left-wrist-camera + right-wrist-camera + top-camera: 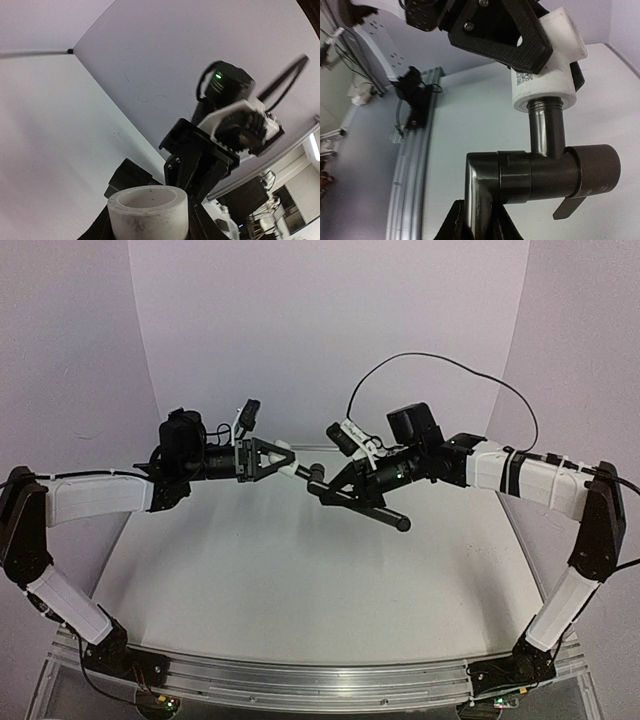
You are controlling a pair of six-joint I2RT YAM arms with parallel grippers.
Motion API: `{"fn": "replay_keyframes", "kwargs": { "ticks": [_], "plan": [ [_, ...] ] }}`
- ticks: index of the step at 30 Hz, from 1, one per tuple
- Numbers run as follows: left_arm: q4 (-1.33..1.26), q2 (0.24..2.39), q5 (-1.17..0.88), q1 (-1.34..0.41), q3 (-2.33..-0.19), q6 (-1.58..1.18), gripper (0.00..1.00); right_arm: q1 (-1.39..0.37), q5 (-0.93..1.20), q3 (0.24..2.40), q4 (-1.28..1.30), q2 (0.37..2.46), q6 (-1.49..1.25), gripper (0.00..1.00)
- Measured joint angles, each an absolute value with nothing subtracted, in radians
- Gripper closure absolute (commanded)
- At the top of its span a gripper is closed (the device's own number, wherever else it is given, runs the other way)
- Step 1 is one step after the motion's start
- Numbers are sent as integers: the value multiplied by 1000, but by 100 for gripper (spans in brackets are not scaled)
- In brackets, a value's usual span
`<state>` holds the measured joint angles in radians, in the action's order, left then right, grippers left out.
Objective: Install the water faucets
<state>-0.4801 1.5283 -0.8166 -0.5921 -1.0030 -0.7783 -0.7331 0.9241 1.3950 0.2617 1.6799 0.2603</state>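
- The left arm [100, 498] reaches from the left edge toward the middle, its forearm roughly level and well above the desk [300, 600].
- The left claw [283, 461] points right and is closed to a narrow gap on the white fitting [550, 75]. In the right wrist view one of its black triangular fingers [495, 30] lies pressed across the fitting's side.
- The white fitting is a short, angled plastic pipe piece held in the air between the two arms. In the left wrist view its open, hollow end faces the camera between the claw's fingers. A small printed code shows on its wall.
- The black faucet [545, 172] meets the fitting just to the right. Its threaded stem [545, 106] enters the fitting's lower mouth, touching it; how far it is in, I cannot tell.
- Below the stem, the faucet's short crossbar runs sideways, with a small lever [567, 207] hanging under its thick end.
- In the top view the faucet's long rod slants down and to the right, ending over the desk and not touching it.
- The right claw [340, 483] points left and is clamped tight on the faucet's rod, near the crossbar end.
- The right arm [540, 480] stretches in from the right edge, with a black cable [440, 365] looping above it.
- An aluminium rail [300, 680] along the near edge of the desk carries both arm bases.
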Motion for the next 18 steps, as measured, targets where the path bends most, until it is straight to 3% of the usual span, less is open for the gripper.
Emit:
{"fn": "replay_keyframes", "kwargs": {
  "ticks": [5, 12, 13, 14, 15, 16, 18],
  "plan": [
    [-522, 1424, -850, -598, -945, -609, 86, -713, 1177, 1453, 256, 1723, 158, 100],
    [-577, 1387, -948, -607, -916, -423, 89, -720, 1295, 1453, 258, 1723, 119, 100],
    [-577, 1387, -965, -607, -916, -402, 84, -721, 1303, 1453, 262, 1723, 117, 100],
    [-575, 1387, -980, -607, -919, -383, 73, -723, 1311, 1453, 266, 1723, 115, 100],
    [-566, 1387, -994, -606, -926, -360, 53, -725, 1318, 1453, 269, 1723, 115, 100],
    [-552, 1387, -1004, -606, -934, -338, 42, -727, 1325, 1453, 272, 1723, 116, 100],
    [-496, 1381, -1017, -609, -956, -296, 29, -731, 1324, 1452, 265, 1723, 143, 100]
  ]
}}
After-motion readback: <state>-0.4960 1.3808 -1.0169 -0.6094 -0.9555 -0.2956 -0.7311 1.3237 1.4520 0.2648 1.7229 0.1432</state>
